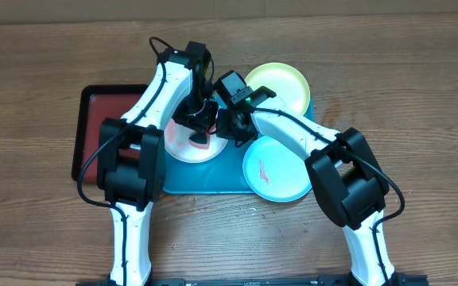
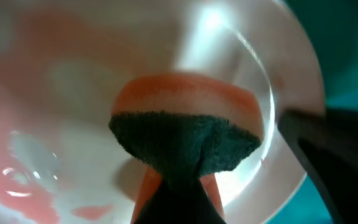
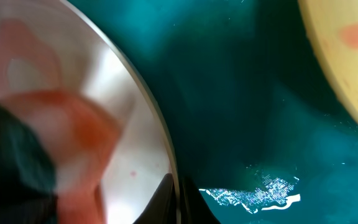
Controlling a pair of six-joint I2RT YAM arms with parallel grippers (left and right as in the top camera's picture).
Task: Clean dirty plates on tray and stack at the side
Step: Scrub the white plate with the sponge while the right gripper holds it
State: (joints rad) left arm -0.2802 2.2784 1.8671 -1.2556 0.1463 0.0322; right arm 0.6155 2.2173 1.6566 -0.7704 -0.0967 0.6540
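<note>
Sponge — scourer up, held in left gripper | right gripper clamps white plate | tray lengthwise left-right

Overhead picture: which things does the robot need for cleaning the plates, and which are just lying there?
For the job:
- white plate, smeared red
- mint-aqua plate
- yellow-green plate
- turquoise tray
- sponge, held in the left gripper

Just lying about:
- dark red tray with a black rim
- wooden table
</note>
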